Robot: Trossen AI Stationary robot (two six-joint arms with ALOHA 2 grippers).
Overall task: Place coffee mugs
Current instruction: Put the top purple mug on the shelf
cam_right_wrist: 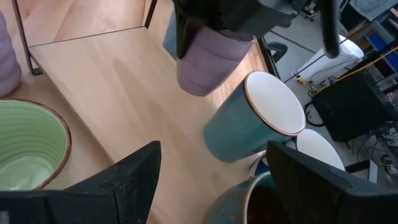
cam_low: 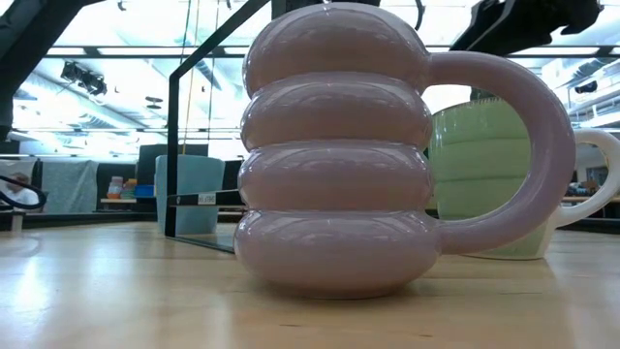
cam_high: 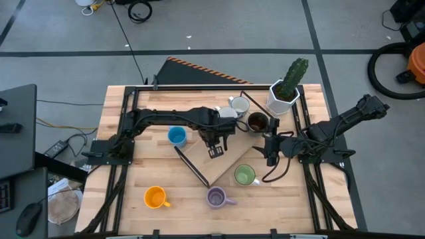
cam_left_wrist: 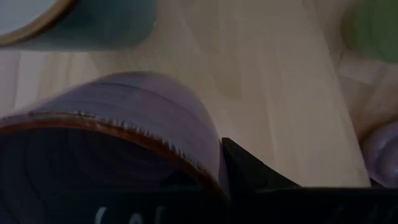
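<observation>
Left gripper (cam_high: 216,147) clamped on a lilac mug (cam_right_wrist: 208,59), held above the table (cam_high: 133,179).
Right gripper (cam_right_wrist: 211,180) hangs open beside the green mug (cam_high: 244,175), holding nothing.

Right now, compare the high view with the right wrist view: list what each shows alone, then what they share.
Only the high view shows the orange mug, the cactus pot and both arms whole.

Only the right wrist view shows a second lilac mug gripped and lifted off the wood by the left hand; from above, that arm hides it. It also shows the right hand open.

Both show the ribbed lilac mug, the green mug, the blue mug, the dark brown mug and the black frame.
</observation>
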